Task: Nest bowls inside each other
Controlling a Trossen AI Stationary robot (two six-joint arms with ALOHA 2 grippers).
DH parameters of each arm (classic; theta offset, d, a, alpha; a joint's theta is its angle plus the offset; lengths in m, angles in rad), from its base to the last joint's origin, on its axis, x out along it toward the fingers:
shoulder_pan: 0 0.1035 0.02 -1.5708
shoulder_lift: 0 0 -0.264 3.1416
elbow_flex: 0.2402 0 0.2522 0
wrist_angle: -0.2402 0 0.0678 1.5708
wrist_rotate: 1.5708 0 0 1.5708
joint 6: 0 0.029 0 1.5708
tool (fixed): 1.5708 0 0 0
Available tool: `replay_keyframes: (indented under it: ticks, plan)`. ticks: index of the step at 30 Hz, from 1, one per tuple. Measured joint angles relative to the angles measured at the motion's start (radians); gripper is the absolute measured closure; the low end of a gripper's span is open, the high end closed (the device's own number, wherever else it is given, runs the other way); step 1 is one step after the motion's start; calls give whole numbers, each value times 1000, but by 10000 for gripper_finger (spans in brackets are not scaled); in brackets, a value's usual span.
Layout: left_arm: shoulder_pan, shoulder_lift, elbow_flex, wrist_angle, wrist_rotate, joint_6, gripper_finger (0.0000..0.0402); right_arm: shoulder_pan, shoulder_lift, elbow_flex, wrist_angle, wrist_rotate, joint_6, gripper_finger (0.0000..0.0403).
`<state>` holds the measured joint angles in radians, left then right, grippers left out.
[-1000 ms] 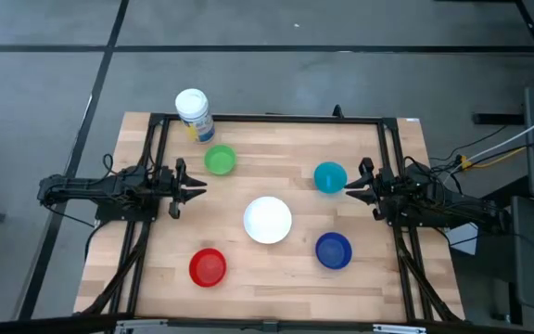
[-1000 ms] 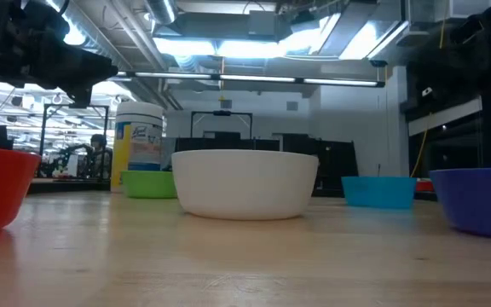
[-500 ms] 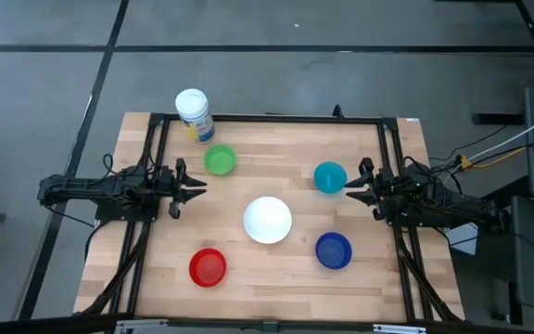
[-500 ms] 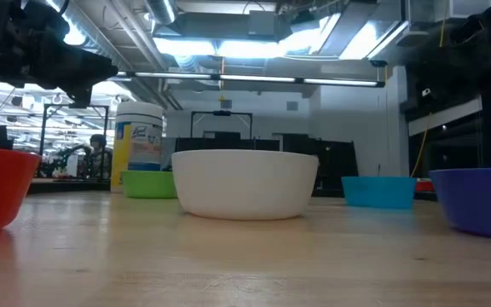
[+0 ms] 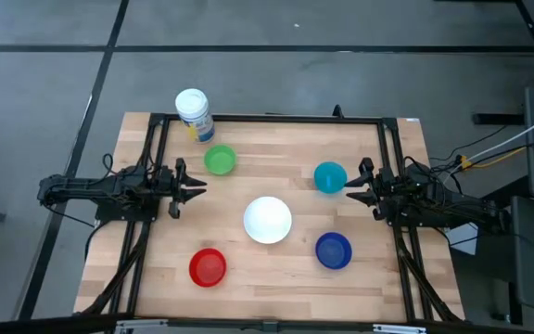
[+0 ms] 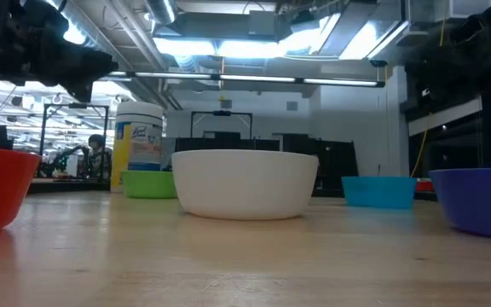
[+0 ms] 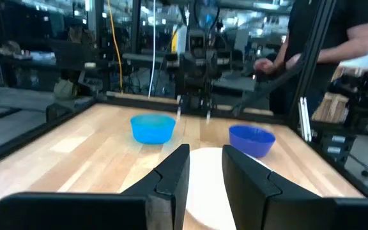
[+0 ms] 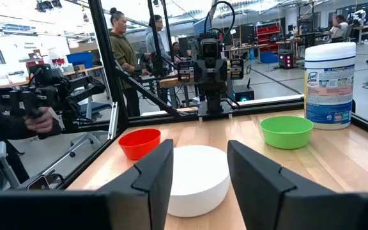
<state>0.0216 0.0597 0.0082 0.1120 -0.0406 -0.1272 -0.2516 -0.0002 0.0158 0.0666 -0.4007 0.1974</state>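
Five bowls stand apart, each upright on its base on the wooden table. The white bowl is in the middle, the green one far left, the light blue one far right, the dark blue one near right and the red one near left. My left gripper hovers at the table's left side, open, pointing level toward the white bowl. My right gripper hovers at the right side, open, facing the white bowl, just beside the light blue bowl.
A white-lidded canister with a blue-yellow label stands at the far left corner, behind the green bowl. A black frame runs along the table's edges. People stand beyond the table, one beyond the right side.
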Motion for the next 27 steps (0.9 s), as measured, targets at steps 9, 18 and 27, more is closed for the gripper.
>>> replay_keyframes:
  ticks: [9, 18, 27]
  plan:
    - [-1, 0, 0, -4, 125, -120, 313, 0, 0, 0, 0, 0, 0, 245]
    - [-1, 2, 0, -57, 54, -56, 313, -2, 0, 0, 1, 315, -238, 262]
    - [0, 2, 0, -56, -18, 7, 313, -30, 3, 1, 142, 358, 307, 284]
